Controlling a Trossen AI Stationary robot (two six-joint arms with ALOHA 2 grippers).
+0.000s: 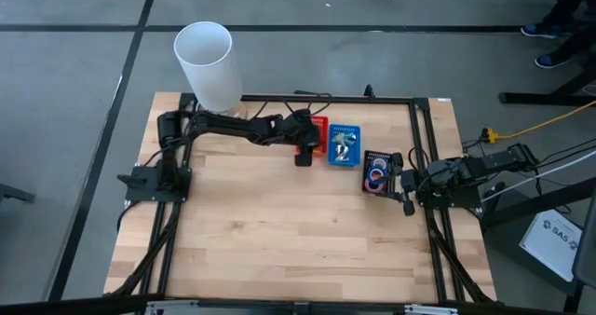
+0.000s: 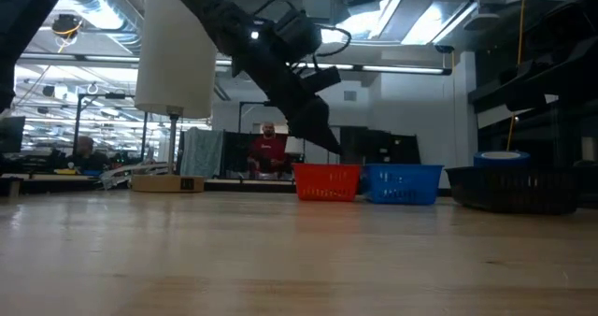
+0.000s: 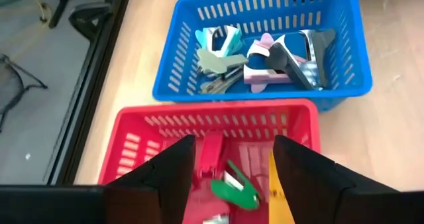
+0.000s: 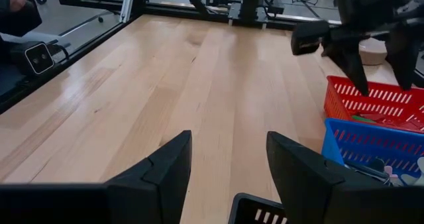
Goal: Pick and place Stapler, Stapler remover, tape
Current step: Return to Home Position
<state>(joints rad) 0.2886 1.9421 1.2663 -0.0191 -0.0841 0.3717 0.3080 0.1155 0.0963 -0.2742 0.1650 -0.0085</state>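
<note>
Three small baskets stand in a row near the table's far edge. The red basket (image 3: 132, 151) holds staplers, among them a red one (image 3: 211, 154) and a green one (image 3: 235, 187). The blue basket (image 3: 179, 65) holds several stapler removers (image 3: 285, 52). The black basket (image 1: 382, 172) holds rolls of tape (image 1: 376, 177). My left gripper (image 3: 232, 177) hangs open just above the red basket (image 1: 318, 133), pointing slantwise down into it, with nothing between its fingers. My right gripper (image 4: 228, 164) rests open at the table's right side, beside the black basket (image 4: 255, 211).
A tall white cylinder (image 1: 207, 63) stands at the table's far left corner. A black frame (image 1: 419, 138) runs around the table. The near half of the wooden tabletop (image 1: 289, 231) is bare. People sit in the room behind (image 2: 268, 152).
</note>
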